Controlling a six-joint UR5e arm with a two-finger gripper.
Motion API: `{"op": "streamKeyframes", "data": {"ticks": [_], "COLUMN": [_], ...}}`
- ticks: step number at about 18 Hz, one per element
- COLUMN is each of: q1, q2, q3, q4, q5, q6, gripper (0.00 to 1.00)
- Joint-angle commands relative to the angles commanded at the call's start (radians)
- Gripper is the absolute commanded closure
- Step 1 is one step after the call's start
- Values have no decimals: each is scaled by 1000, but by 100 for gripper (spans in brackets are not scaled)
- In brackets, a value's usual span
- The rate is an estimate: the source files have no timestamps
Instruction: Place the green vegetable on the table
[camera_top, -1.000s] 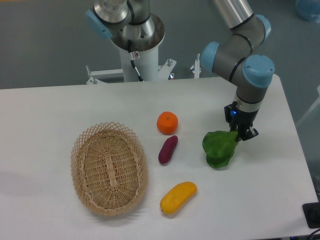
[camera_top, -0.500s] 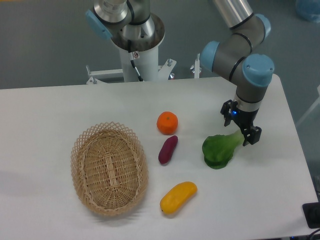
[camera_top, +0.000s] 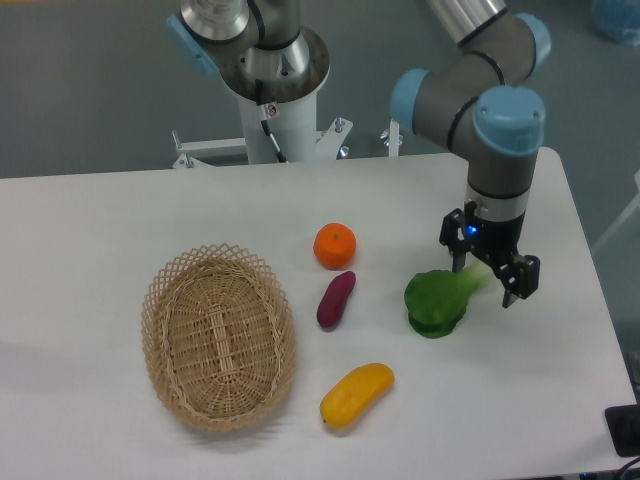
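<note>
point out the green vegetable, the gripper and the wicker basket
green vegetable (camera_top: 434, 304), fixed camera view, on its dark leafy part
gripper (camera_top: 487, 280), fixed camera view, midway between its open fingertips
wicker basket (camera_top: 160, 285), fixed camera view, on its upper left rim

On the bench (camera_top: 120, 210), the basket (camera_top: 218, 336) sits toward the left front. To its right, near the middle, the orange (camera_top: 334, 245) lies farthest back, the eggplant piece (camera_top: 336, 299) just in front of it, and the oblong piece (camera_top: 356, 394) nearer the front edge. The green vegetable (camera_top: 437, 301) lies on the bench well to the right of the eggplant piece, leaves leftward, stem pointing right. The hand (camera_top: 489, 278) hangs over that stem end, its fingers spread to either side of it. The arm's base stands behind the bench.
</note>
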Motion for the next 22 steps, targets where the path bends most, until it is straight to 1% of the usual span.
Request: {"op": "streamKeyframes", "data": {"ticks": [1, 2, 3, 4, 5, 6, 7, 8, 9, 10, 14, 16, 18, 20, 22], "q1": [-5, -5, -5, -5, 0, 3, 8, 14, 18, 30, 67, 101, 138, 164, 184], "q2": [17, 34, 48, 54, 54, 54, 45, 36, 28, 25, 29, 34, 37, 39, 39], "q3": [6, 24, 49, 89, 138, 197, 262, 312, 345, 357, 357, 357, 357, 357, 354], "q4": [-32, -78, -138, -199, -273, -346, -406, -445, -465, -468, -474, -488, -510, -511, -511], "q5": [0, 0, 0, 0, -2, -2, -2, -3, -3, -2, 0, 3, 5, 2, 0], "q6": [-2, -3, -3, -3, -3, -3, -3, -3, -2, 0, 43, 101, 197, 271, 305], "gripper": [0, 0, 0, 0, 0, 0, 0, 0, 0, 0, 0, 0, 0, 0, 0]}}
